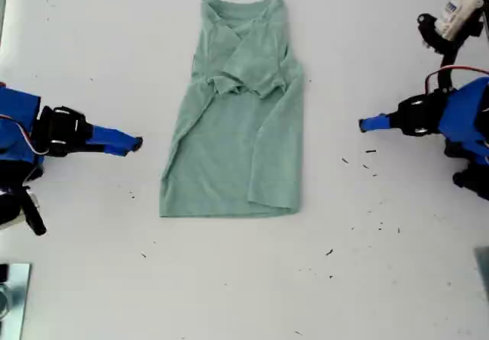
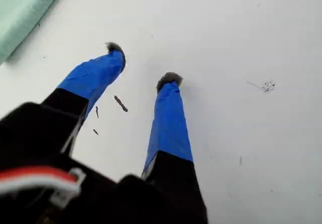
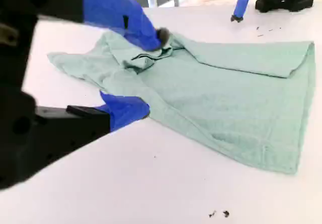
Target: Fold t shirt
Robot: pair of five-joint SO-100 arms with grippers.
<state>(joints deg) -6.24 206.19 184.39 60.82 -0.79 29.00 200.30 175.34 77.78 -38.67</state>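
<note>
The t shirt (image 1: 237, 157) lies flat on the white table in the middle of the exterior view, neckline toward the top, its sleeves and sides folded in over the chest. My first gripper (image 2: 143, 63) is open and holds nothing. It hovers over bare table at the exterior view's right (image 1: 365, 124), a short way from the shirt, whose edge (image 2: 20, 7) shows in the first wrist view. My second gripper (image 3: 152, 72) is open and holds nothing at the exterior view's left (image 1: 134, 143), just short of the shirt's side (image 3: 226, 93).
Small dark specks (image 1: 370, 151) dot the table near the first gripper and toward the front (image 1: 329, 252). A white and black device (image 1: 452, 17) sits at the exterior view's top right. A metal part (image 1: 11, 294) shows at its bottom left corner.
</note>
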